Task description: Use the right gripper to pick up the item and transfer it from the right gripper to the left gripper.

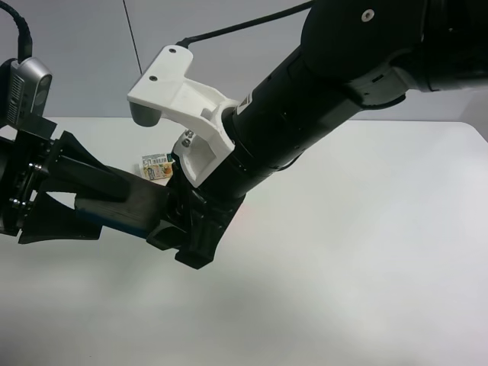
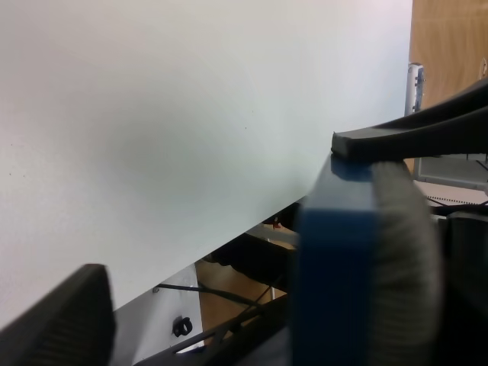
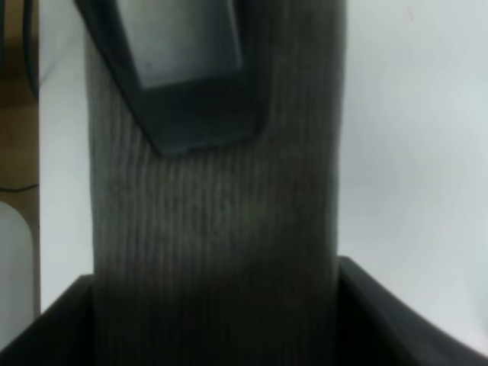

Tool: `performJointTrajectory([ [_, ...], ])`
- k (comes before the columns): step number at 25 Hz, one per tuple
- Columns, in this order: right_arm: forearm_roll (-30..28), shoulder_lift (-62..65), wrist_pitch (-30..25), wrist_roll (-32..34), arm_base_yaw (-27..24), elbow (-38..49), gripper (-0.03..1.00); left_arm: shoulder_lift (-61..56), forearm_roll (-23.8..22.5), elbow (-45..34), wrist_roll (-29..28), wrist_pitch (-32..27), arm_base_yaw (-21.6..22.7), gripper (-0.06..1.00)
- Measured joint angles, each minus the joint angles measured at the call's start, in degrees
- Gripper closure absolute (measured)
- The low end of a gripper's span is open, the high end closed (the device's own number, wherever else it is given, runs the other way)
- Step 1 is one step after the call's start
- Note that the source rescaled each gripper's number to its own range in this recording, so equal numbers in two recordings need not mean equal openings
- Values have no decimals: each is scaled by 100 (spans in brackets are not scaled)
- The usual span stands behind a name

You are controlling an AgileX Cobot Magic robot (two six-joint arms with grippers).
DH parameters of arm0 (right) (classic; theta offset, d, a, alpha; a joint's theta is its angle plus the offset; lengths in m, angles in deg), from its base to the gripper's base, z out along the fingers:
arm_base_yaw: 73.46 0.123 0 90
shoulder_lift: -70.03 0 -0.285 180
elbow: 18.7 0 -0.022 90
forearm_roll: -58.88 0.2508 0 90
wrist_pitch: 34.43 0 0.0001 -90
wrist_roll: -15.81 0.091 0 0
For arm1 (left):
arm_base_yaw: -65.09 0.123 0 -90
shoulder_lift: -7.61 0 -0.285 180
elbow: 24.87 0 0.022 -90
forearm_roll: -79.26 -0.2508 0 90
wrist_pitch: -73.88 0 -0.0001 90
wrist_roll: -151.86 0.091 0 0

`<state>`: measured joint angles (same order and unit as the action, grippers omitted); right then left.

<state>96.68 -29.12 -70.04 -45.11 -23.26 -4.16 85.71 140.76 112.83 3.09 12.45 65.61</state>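
Eraser (image 1: 145,206) mostly sticking out of right gripper (image 1: 177,217); left gripper (image 1: 110,213) seemingly spread.

a white two-screw bracket (image 1: 179,95) is fitted on the black arm (image 1: 320,91); facing the bracket, a silver-grey module (image 1: 29,85) is borne by the left gripper (image 1: 114,210).

The table (image 1: 358,274) is looked down on from high, while the item (image 3: 213,252) is shown very near by both wrist views.

Robotics lab: plain white tabletop (image 1: 366,259)
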Motion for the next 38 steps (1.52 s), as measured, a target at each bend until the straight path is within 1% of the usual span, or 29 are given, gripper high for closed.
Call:
performJointTrajectory([
  [2, 0, 0, 0, 0, 0, 0, 97, 0, 20, 0, 0, 0, 0, 40],
  [4, 7, 0, 12, 0, 0, 0, 97, 0, 106, 0, 5, 5, 0, 45],
  [9, 75, 0, 11, -7, 0, 0, 97, 0, 516, 0, 111, 5, 0, 56],
  [13, 87, 0, 67, -7, 0, 0, 97, 0, 702, 0, 128, -177, 0, 60],
  [17, 92, 0, 169, -9, 0, 0, 97, 0, 716, 0, 135, -412, 0, 61],
  [19, 92, 0, 238, -14, 0, 0, 97, 0, 716, 0, 135, -479, 0, 64],
  [21, 94, 0, 259, -14, 0, 0, 97, 0, 710, 0, 135, -489, 0, 71],
  [25, 94, 0, 259, -14, 0, 0, 97, 0, 706, 0, 135, -492, 0, 92],
  [26, 94, 0, 259, -14, 0, 0, 97, 0, 693, 0, 142, -492, 0, 94],
  [35, 122, 4, 272, -14, 0, 0, 96, 0, 748, 0, 264, -496, 7, 94],
  [36, 193, 4, 279, -14, 0, 0, 85, 0, 787, 0, 264, -504, 7, 94],
  [38, 399, -2, 285, -9, 0, 0, 42, 0, 995, 0, 264, -575, 7, 94],
])
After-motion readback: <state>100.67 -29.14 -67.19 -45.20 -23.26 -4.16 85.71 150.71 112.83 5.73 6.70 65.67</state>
